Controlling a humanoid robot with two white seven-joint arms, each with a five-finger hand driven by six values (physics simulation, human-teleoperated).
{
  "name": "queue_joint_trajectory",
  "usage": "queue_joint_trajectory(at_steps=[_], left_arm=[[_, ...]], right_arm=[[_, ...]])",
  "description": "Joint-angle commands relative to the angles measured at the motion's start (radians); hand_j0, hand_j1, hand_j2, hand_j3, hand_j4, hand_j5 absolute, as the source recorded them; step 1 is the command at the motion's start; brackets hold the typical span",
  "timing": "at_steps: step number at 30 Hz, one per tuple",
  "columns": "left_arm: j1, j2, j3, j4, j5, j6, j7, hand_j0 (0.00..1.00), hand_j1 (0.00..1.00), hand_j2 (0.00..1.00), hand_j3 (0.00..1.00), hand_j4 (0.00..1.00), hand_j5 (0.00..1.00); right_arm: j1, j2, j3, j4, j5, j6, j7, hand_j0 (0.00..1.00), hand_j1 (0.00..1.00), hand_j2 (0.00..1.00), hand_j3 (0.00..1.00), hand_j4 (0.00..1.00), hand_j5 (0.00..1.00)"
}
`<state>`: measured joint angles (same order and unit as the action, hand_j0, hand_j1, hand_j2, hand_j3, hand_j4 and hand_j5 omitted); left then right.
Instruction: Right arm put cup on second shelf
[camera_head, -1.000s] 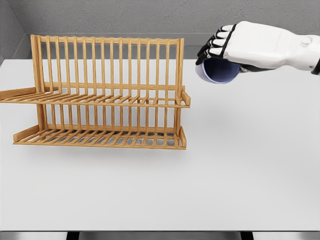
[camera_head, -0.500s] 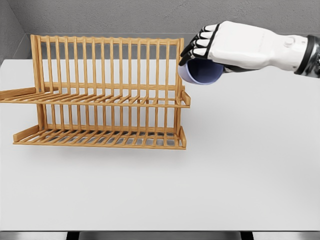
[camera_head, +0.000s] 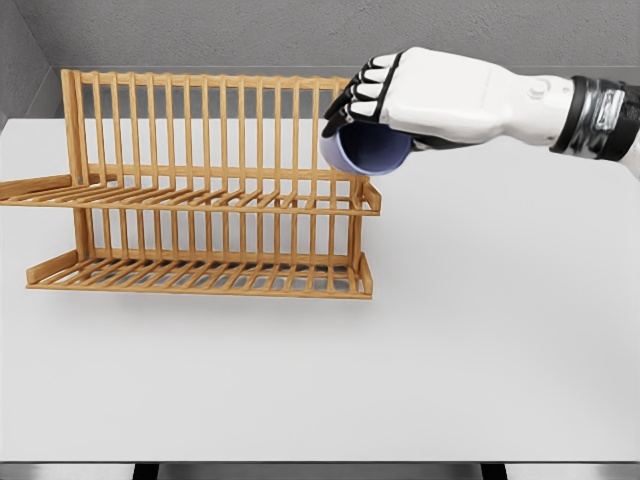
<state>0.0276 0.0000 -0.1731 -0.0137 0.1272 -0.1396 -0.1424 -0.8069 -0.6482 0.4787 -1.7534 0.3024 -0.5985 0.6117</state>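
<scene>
Right hand (camera_head: 400, 105) enters from the right, fingers wrapped over the top of the cup (camera_head: 368, 150), clamped on it. Cup is pale lilac, held on its side or steeply tilted, its mouth turned toward the camera and down; its long axis runs roughly front to back rather than upright. It hangs in the air over the right end of the rack (camera_head: 200, 190), overlapping the top of the right end post in this view. Whether cup touches the post cannot be told from one camera. Upper shelf (camera_head: 180, 198) lies below and to the left of the cup; its slatted floor stretches leftward from under the hand, with the back row of upright slats behind it. Lower shelf (camera_head: 190, 275) sits under that, near the table (camera_head: 480, 330). Taking the upper tier as the second shelf, the cup wants to go left and down, with the hand's wrist rolled so the base faces the slats. Judgement: carry nearly done, placing not yet begun. Risk: rim or knuckles catching the end post or the uprights on the way in. Left arm is out of view.
</scene>
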Motion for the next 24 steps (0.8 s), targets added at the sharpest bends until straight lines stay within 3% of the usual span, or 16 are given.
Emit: queue_joint_trajectory(at_steps=[1,6,8,11,24], left_arm=[[0.0,0.0,0.001,0.0,0.0,0.0,0.0,1.0,1.0,1.0,1.0,1.0,1.0],[0.0,0.0,0.0,0.0,0.0,0.0,0.0,1.0,1.0,1.0,1.0,1.0,1.0],[0.0,0.0,0.001,0.0,0.0,0.0,0.0,1.0,1.0,1.0,1.0,1.0,1.0],[0.0,0.0,0.0,0.0,0.0,0.0,0.0,1.0,1.0,1.0,1.0,1.0,1.0],[0.0,0.0,0.001,0.0,0.0,0.0,0.0,1.0,1.0,1.0,1.0,1.0,1.0]], right_arm=[[0.0,0.012,0.005,0.0,0.0,0.008,-0.001,0.65,0.65,0.65,0.65,0.65,0.65],[0.0,0.035,0.011,0.003,0.009,0.008,-0.001,0.65,0.65,0.65,0.65,0.65,0.65],[0.0,0.056,0.031,0.003,0.055,0.057,-0.001,0.65,0.65,0.65,0.65,0.65,0.65],[-0.003,0.076,0.04,0.005,0.092,0.065,-0.001,0.65,0.65,0.65,0.65,0.65,0.65],[-0.023,0.124,0.104,0.017,0.153,0.154,-0.001,0.65,0.65,0.65,0.65,0.65,0.65]])
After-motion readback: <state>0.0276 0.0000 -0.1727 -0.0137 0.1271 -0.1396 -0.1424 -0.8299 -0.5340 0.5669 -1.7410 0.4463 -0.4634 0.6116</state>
